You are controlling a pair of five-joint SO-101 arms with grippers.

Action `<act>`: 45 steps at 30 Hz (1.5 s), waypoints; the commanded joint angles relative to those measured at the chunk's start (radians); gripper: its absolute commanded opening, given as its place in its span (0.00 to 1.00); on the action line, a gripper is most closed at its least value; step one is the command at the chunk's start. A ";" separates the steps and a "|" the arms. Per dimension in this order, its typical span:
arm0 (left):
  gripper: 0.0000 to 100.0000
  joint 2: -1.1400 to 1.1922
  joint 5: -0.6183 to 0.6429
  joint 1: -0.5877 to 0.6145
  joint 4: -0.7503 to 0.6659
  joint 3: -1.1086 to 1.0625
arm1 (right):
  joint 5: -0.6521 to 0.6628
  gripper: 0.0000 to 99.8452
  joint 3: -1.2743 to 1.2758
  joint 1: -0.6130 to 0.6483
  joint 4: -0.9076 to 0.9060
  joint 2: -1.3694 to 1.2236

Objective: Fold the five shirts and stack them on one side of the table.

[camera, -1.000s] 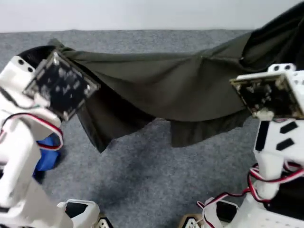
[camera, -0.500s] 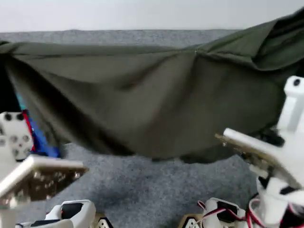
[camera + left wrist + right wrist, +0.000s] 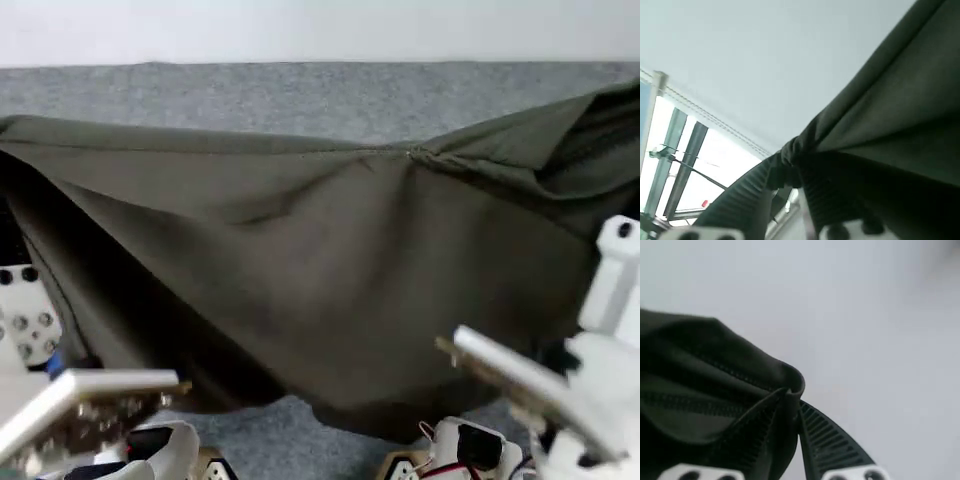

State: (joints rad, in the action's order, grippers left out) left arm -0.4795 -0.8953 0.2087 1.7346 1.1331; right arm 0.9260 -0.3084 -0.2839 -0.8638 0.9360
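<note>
High view, olive shirt [image 3: 330, 270]: spread wide and hanging in the air above the grey table [image 3: 300, 95], top edge taut from the left side up to the right, lower edge sagging near the arm bases.
Left wrist view, left gripper [image 3: 790, 161]: ribbed black fingers pressed onto a bunched knot of the shirt's edge; cloth fans out away from it.
Left wrist view, background: pale ceiling, a window [image 3: 675, 165] to one side.
Right wrist view, right gripper [image 3: 793, 399]: fingers pinching a folded seam of the shirt.
</note>
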 commanded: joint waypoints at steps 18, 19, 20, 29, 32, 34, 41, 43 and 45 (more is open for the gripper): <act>0.00 0.018 -0.018 0.003 -0.640 -1.273 | 0.081 0.01 0.471 0.188 0.125 -0.300; 0.00 0.023 -0.018 0.000 -0.718 -1.328 | 0.081 0.01 0.499 0.188 0.186 -0.328; 0.00 0.035 -0.018 0.000 -0.793 -1.371 | 0.081 0.01 0.520 0.188 0.245 -0.357; 0.00 0.339 -0.015 -0.002 -1.191 -1.291 | 0.081 0.01 0.551 0.182 0.631 -0.593; 0.00 0.468 -0.017 -0.002 -1.247 -1.156 | 0.086 0.01 0.551 0.186 0.759 -0.671; 0.00 0.559 -0.017 -0.002 -1.257 -1.044 | 0.087 0.01 0.549 0.186 0.839 -0.723; 0.00 0.833 -0.112 -0.005 -1.254 -0.674 | 0.087 0.01 0.451 0.182 0.935 -0.880; 0.00 0.887 -0.140 -0.012 -1.250 -0.625 | 0.087 0.01 0.411 0.186 0.935 -0.920; 0.00 0.913 -0.160 -0.015 -1.218 -0.605 | 0.087 0.01 0.381 0.189 0.934 -0.951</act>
State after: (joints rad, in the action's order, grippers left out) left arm 0.4273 -1.0150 0.1918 0.5102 0.4442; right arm 1.0042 0.1672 -0.0967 0.0491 -0.0077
